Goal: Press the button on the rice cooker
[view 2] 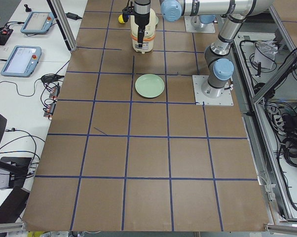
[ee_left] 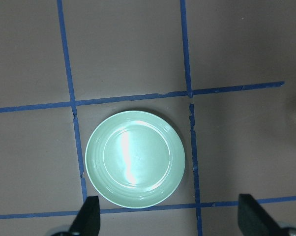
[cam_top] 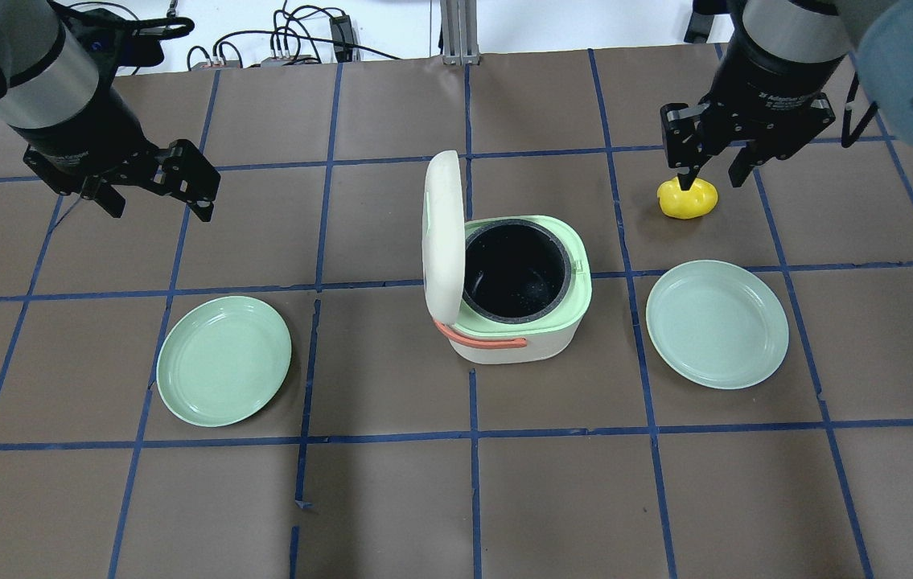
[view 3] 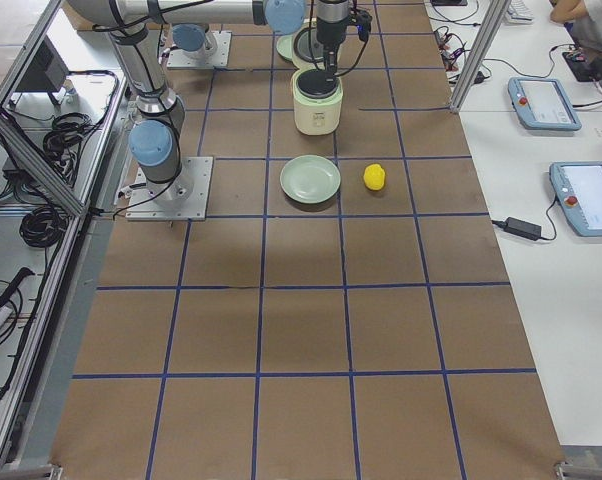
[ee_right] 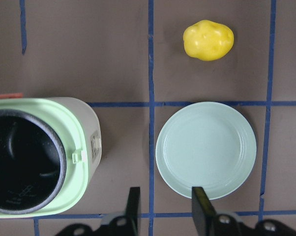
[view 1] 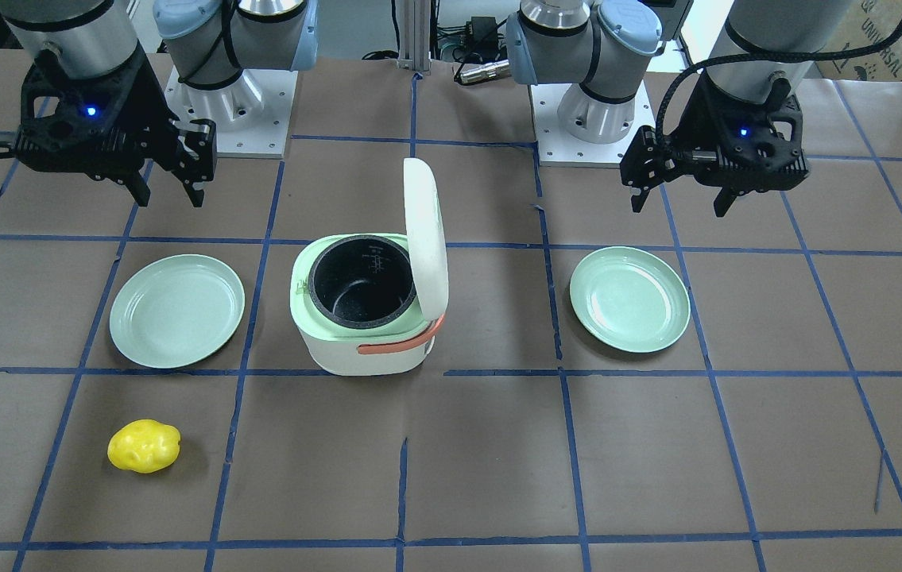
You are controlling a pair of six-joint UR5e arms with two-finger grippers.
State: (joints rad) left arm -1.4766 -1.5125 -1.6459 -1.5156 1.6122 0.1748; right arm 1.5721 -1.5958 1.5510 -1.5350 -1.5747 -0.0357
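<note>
Jaws, left gripper: standing wide apart, holding nothing, hanging high near the left green plate.

Jaws, right gripper: standing at a narrower gap, also holding nothing, hanging high near the right green plate. A yellow toy potato is lying beyond it.

Rice cooker: sitting at the middle of the bench between the plates, well apart from both grippers. Its lid is standing upright, baring the dark inner pot.

Handling, as judged: hard plastic shell, probably light with the pot empty, so likely sliding under a sideways shove. Pressing downward with narrowed jaws is looking safer than gripping.

Views: the right wrist camera is showing a small tab on the rim and a pale panel on the wall facing the right plate. The overhead camera is showing the tab faintly and the panel not at all. Which is the button, I cannot tell.
</note>
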